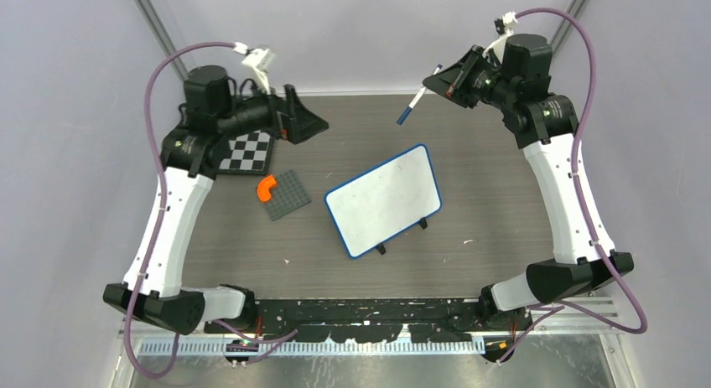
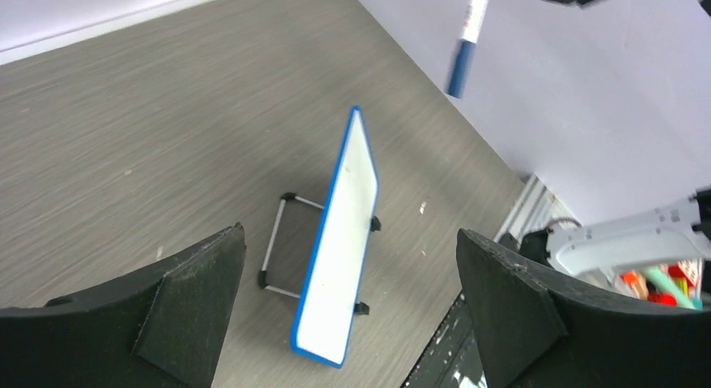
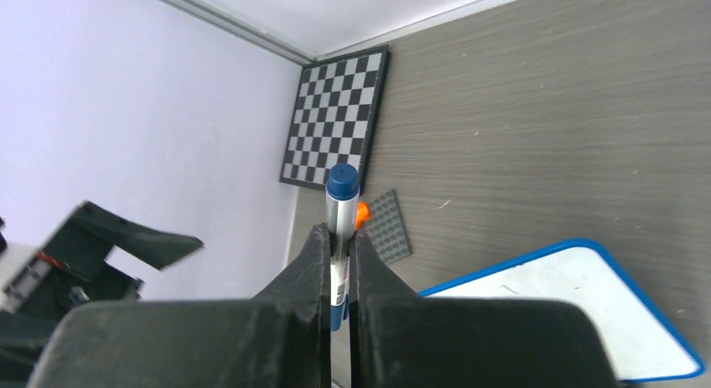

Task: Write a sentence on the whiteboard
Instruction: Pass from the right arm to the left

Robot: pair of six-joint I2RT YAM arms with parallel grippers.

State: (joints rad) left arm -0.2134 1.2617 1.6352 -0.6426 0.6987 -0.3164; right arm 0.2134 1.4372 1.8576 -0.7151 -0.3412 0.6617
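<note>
The right pincer is clenched on a marker, its two black fingers pressed flat against the barrel. The blue-capped end sticks out past the fingertips. From above, this pincer hangs in the air over the far right part of the table, with the marker slanting down and toward the left. Its blue end is clear of every surface.

The left pincer is released, jaws spread wide with nothing between them. It hovers over the far left part of the table, just beside the right edge of the black-and-white checkerboard that lies near the far left corner.

Nearer than the checkerboard lies a grey studded plate with an orange curved piece touching its left corner.

The whiteboard stands about the middle of the table, well apart from both pincers. It is turned askew, its long sides running from near left to far right. It leans back on a wire stand (the left wrist view shows this best), and its two small black feet are on the side toward the near edge. Its face looks plain white inside the blue frame.
</note>
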